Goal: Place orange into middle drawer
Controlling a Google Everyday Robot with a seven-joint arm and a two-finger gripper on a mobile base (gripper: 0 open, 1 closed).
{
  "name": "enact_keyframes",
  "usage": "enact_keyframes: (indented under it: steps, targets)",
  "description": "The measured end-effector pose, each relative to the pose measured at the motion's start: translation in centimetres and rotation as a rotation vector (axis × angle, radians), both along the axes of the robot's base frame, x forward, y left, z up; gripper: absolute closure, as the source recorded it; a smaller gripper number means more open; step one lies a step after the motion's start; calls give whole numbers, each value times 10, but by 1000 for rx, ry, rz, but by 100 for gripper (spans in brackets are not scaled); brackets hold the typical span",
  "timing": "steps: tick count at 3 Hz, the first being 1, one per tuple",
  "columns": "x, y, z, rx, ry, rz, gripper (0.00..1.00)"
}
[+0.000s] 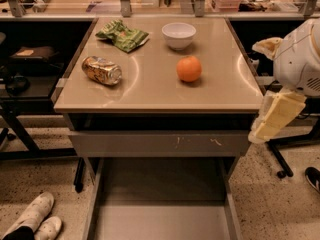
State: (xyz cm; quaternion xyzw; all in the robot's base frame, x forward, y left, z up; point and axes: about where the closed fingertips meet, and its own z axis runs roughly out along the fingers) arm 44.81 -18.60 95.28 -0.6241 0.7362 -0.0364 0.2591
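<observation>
Orange (189, 68) loose on the bench (150, 94), right of centre, touching nothing, so open to a grasp from above. White bowl (178, 35) near at 11 o'clock, tipped drink can (102, 70) well apart at 9, green packet (122, 35) at 10. Down at 6 o'clock, below the scratched grey panel (160, 143), middle drawer (160, 221) pulled out, seemingly ready to receive the fruit. Claw (272, 118) off the bench's right edge at 4 o'clock, hanging low beside it; spread wide. Probably starting the reach, grasp not yet begun.
</observation>
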Motion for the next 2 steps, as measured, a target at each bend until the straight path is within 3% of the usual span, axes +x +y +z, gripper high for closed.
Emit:
enact_keyframes:
  steps: [1, 2]
  targets:
    - [32, 14, 0, 87, -124, 57, 0]
    - [70, 24, 5, 229, -168, 106, 0]
